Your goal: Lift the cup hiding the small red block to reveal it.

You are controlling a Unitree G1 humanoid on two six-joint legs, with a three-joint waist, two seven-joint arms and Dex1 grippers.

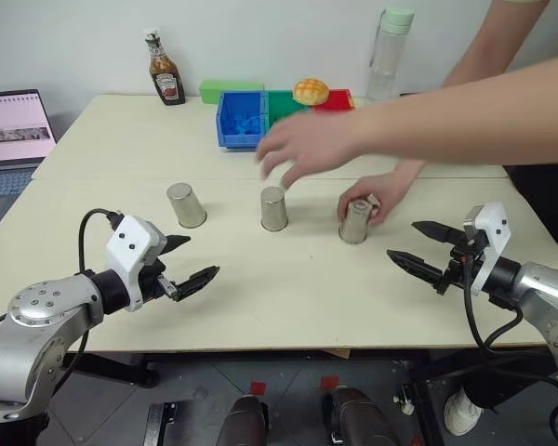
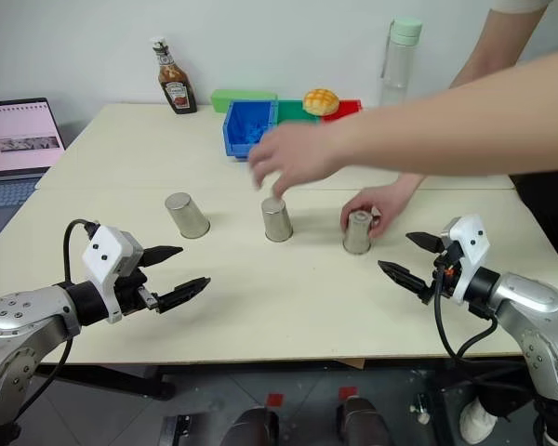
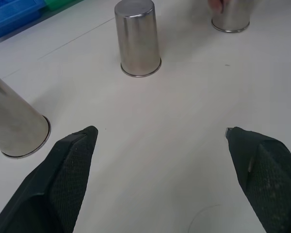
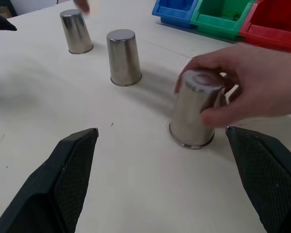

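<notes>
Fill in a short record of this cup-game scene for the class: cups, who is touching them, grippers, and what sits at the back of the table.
cups: three upturned metal cups in a row: left cup, middle cup, right cup
person: one hand grips the right cup; other hand hovers above the middle cup
left gripper: open, apart from the cups
right gripper: open, apart from the cups
back of table: ketchup bottle, blue bin, water bottle
red block: unseen

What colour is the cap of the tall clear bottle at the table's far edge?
Pale green cap; clearest in the right eye view.
</notes>
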